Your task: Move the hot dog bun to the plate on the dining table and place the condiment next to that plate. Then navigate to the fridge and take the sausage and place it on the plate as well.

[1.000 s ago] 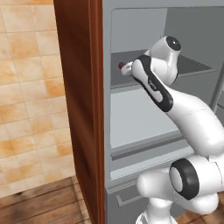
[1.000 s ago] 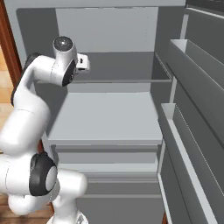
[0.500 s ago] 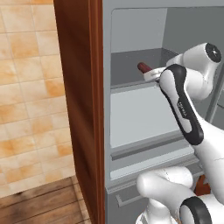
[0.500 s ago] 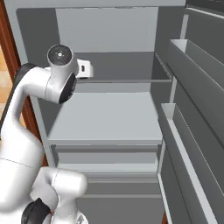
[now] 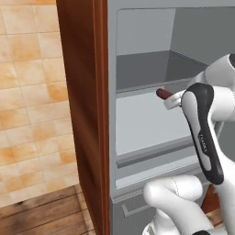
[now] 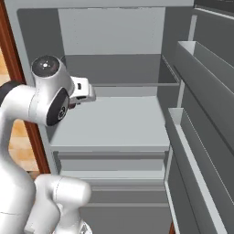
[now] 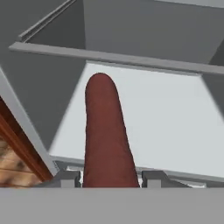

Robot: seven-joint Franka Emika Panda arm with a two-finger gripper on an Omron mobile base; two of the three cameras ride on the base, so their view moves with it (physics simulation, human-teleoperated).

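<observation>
Dark-red sausage (image 7: pixel 107 135) now clamped between the claw (image 7: pixel 111 178) tips, poking out toward 12 o'clock, lifted clear of the fridge (image 5: pixel 82 114) shelf (image 6: pixel 114 121) and drawn back since a second ago, so seemingly ready for carrying to the plate.

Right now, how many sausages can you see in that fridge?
1. The sausage sits between the robot's fingers, held out over the fridge shelf. The arm may hide others.

Gripper (image 7: pixel 111 179): now back from the shelf, toward frame centre.
Sausage (image 5: pixel 163 94): comes out with it, clamped between the fingers.
</observation>
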